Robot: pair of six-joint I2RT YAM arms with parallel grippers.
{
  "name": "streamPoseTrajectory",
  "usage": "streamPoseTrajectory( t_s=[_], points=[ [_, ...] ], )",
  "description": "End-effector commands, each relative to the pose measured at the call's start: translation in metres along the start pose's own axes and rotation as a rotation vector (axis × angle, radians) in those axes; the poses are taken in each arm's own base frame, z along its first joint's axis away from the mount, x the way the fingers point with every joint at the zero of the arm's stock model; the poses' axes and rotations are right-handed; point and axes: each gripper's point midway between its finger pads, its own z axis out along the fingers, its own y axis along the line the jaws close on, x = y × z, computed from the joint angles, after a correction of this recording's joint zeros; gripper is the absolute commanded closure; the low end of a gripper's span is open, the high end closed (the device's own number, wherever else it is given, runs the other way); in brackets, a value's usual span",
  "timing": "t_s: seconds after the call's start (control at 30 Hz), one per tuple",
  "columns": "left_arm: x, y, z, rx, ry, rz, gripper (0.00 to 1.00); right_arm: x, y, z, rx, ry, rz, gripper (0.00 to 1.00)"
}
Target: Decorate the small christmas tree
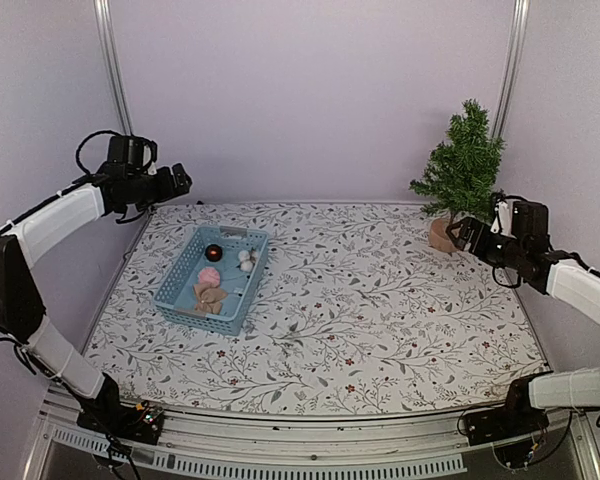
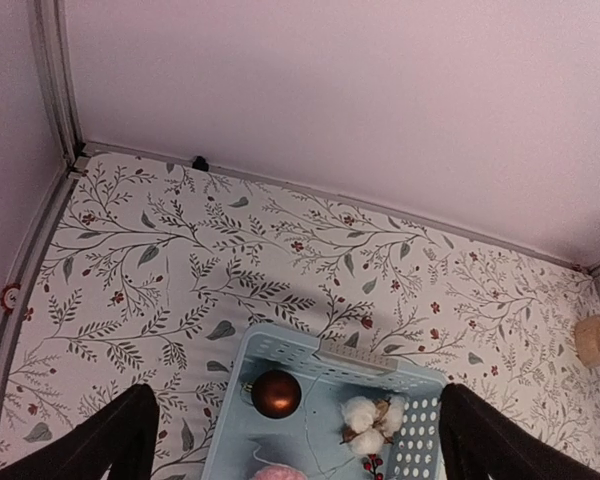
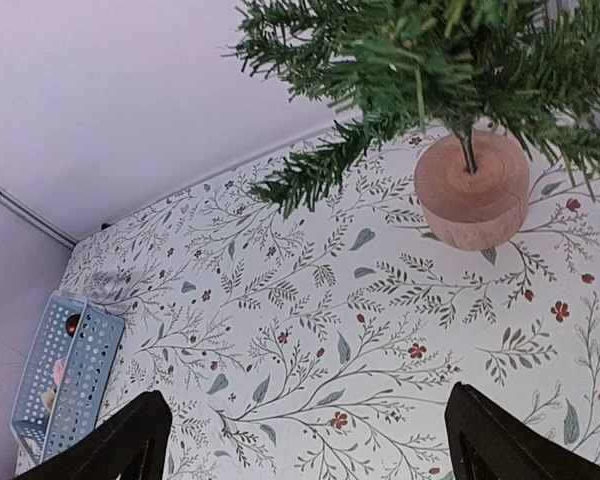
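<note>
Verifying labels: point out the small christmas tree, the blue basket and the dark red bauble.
small christmas tree (image 1: pixel 464 165): top external view, mid foliage.
blue basket (image 1: pixel 176 268): top external view, left wall.
dark red bauble (image 2: pixel 276 393): left wrist view, centre of ball.

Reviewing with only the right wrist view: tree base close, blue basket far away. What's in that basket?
Observer: The blue basket holds a dark red bauble, a cotton sprig, a pink ball and a tan piece.
Operator: Where's the left tool?
Observer: The left tool hangs above the table's far-left corner, open, holding nothing.
Operator: Anything hung higher on the tree?
Observer: No, the small christmas tree looks bare throughout.
</note>
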Motion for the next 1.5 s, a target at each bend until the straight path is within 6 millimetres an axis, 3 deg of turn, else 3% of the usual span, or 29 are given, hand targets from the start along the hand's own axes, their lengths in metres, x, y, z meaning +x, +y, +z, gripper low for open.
streamPoseTrajectory(
  t_s=[0.0,0.27,0.53,0.7,0.9,1.27,1.47],
  points=[
    [-0.004,-0.011,0.006,0.012,-0.025,0.009,0.01,0.02,-0.016,-0.009,0.017,0.01,0.115,0.01],
    [-0.01,-0.023,0.012,0.053,-0.037,0.012,0.01,0.04,-0.077,-0.004,0.072,-0.002,0.391,0.01],
    [-0.015,-0.029,0.011,0.076,-0.048,0.018,0.01,0.022,-0.13,0.023,0.088,-0.037,0.54,0.01],
    [-0.019,-0.039,0.009,0.127,-0.055,0.029,0.01,0.011,-0.168,0.049,0.078,-0.063,0.627,0.12],
    [-0.022,-0.047,0.007,0.163,-0.061,0.04,0.01,-0.02,-0.182,0.086,0.015,-0.079,0.587,0.21],
    [-0.015,-0.047,0.005,0.173,-0.032,0.054,0.01,-0.033,-0.22,0.155,-0.037,-0.038,0.586,0.25],
    [-0.011,-0.045,0.008,0.164,-0.021,0.057,0.01,-0.044,-0.225,0.18,-0.096,-0.022,0.559,0.3]
  ],
)
